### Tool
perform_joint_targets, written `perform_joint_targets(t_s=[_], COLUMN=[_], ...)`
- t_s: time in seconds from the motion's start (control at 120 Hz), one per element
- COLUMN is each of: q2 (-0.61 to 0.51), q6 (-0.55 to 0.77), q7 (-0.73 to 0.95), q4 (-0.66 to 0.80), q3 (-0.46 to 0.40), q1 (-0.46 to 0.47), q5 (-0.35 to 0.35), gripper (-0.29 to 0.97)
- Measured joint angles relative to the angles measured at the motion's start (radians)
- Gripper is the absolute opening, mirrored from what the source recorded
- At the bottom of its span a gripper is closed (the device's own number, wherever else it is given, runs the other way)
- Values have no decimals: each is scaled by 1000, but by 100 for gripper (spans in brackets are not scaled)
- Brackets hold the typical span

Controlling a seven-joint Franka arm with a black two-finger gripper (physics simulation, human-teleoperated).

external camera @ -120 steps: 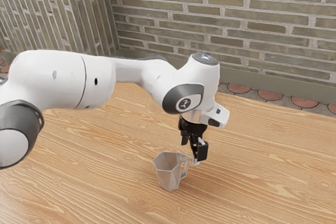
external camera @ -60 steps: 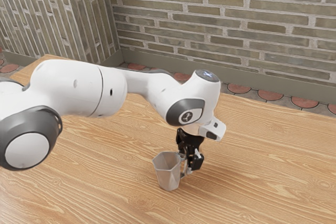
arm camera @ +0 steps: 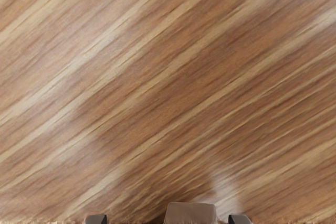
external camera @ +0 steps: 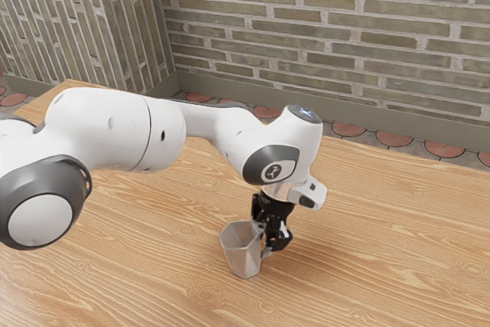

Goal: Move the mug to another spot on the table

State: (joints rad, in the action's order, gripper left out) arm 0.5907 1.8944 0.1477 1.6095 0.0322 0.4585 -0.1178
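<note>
A grey faceted mug (external camera: 240, 250) stands upright on the wooden table (external camera: 383, 220), its handle turned toward the exterior view's right. My black gripper (external camera: 269, 237) reaches down over that handle, low beside the mug's rim. In the wrist view the handle (arm camera: 190, 212) lies between my two fingertips (arm camera: 96, 218). There is a wide gap on one side and a narrow one on the other, so the gripper is open around it. The hand hides most of the handle in the exterior view.
A brick wall (external camera: 344, 28) runs behind the table, and a slatted wall (external camera: 76, 21) stands at the exterior view's left. Bare wood stretches to the right of the mug and in front of it. My bulky white arm (external camera: 107, 132) spans the table's left part.
My hand has come down from above the handle until the fingers straddle it. The mug has shifted slightly toward the exterior view's left.
</note>
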Motion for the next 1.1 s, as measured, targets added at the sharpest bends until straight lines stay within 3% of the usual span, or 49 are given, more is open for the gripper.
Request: perform_joint_targets(t_s=[0.758, 0.942, 1.1], q2=[47, 71, 82], q6=[-188, -242, -282], q7=[-102, -126, -148], q4=[-76, -116, -150], q3=[-5, -7, -44], q1=[-7, -44, -137], q5=[-48, -63, -75], gripper=[5, -3, -7])
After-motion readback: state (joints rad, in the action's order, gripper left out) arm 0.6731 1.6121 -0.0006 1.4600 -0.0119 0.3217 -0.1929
